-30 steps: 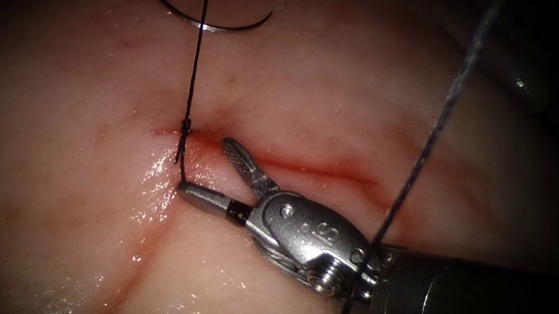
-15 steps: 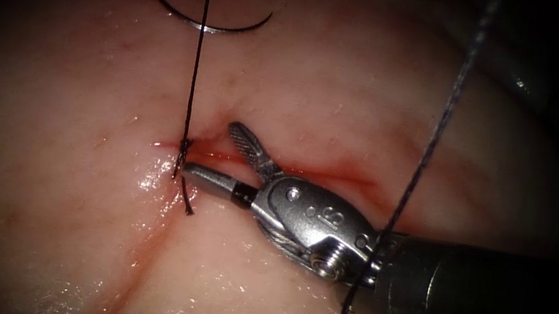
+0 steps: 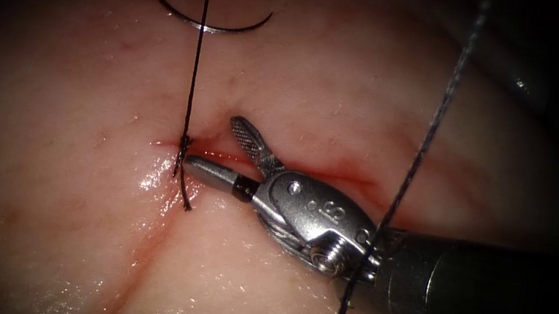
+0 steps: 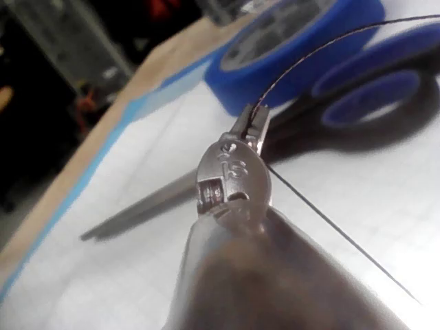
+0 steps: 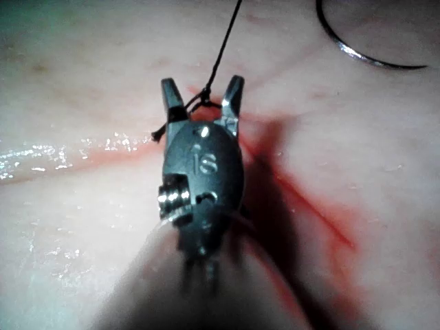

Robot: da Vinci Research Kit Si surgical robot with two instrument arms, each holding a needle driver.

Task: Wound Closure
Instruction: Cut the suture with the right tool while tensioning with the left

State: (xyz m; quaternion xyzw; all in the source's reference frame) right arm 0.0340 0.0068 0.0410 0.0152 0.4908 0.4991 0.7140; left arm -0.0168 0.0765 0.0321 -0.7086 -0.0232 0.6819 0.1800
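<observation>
My right tool [image 3: 212,142] comes in from the right with its jaws open, straddling the knot [image 3: 185,141] at the left end of the cut [image 3: 336,173] and holding nothing. From the knot a taut thread [image 3: 193,77] rises out of the picture. A short tail [image 3: 184,198] lies loose under the lower jaw. The curved needle [image 3: 204,20] lies free on the tissue [image 3: 63,221] far beyond the cut, not in it. In the left wrist view my left tool [image 4: 253,118] is shut on the thread [image 4: 309,55]. The right wrist view shows the open right tool [image 5: 203,89] around the knot [image 5: 199,102].
A second strand of thread [image 3: 421,149] runs steeply across in front of the right tool's shaft. Red fluid lines the cut and wet tissue glistens below it. Blue-handled scissors [image 4: 371,103] and a blue tape roll [image 4: 289,41] lie on the bench behind the left tool.
The right tool has moved up toward the knot with its jaws still open. The short tail, which touched the lower jaw's tip, now hangs free below it.
</observation>
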